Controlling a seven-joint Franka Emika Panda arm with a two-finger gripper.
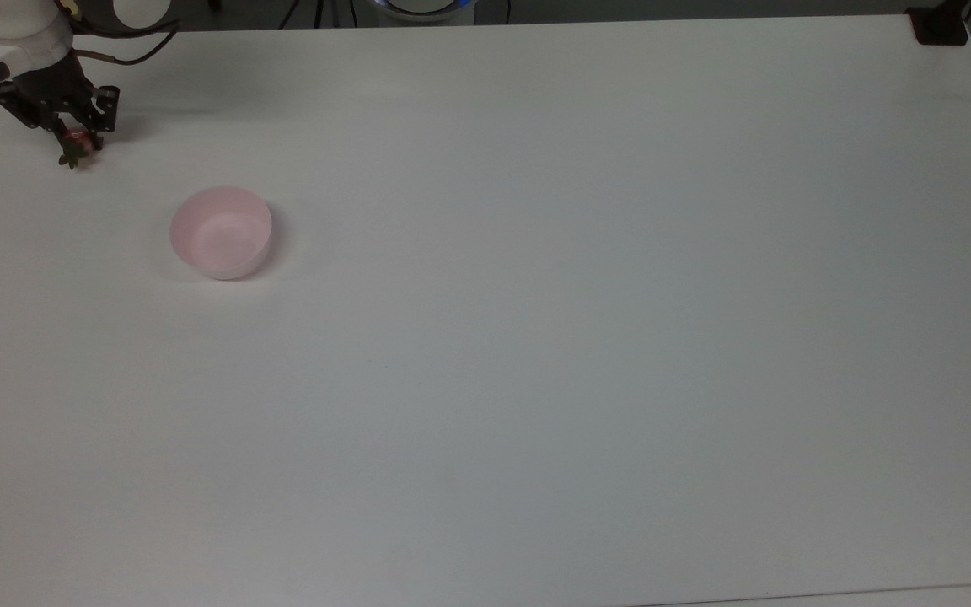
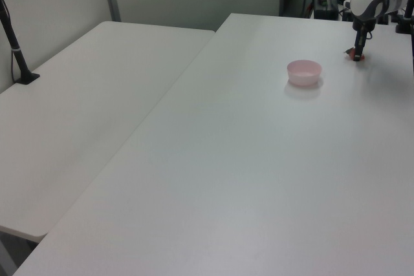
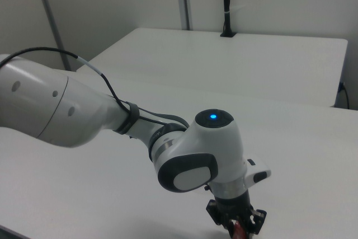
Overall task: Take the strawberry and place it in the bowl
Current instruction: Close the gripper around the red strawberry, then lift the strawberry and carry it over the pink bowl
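Note:
The small red strawberry (image 1: 77,143) with its green cap lies at the far-left back of the white table (image 1: 536,337). My gripper (image 1: 78,140) is shut on it, fingers pointing down, one on each side. From the left view the strawberry (image 2: 356,57) is a red speck at the gripper (image 2: 357,53) tip, down at the table surface. In the right view the gripper is in sight at the bottom edge, with a bit of red between the fingers. The pale pink bowl (image 1: 221,233) stands apart to the top view's lower right of the gripper, also seen as bowl (image 2: 304,72).
A black mount (image 1: 939,25) sits on the table's far-right back corner in the top view. A second white table (image 2: 84,95) with a black post (image 2: 15,46) adjoins in the left view's left. Cables trail behind the arm (image 3: 84,110).

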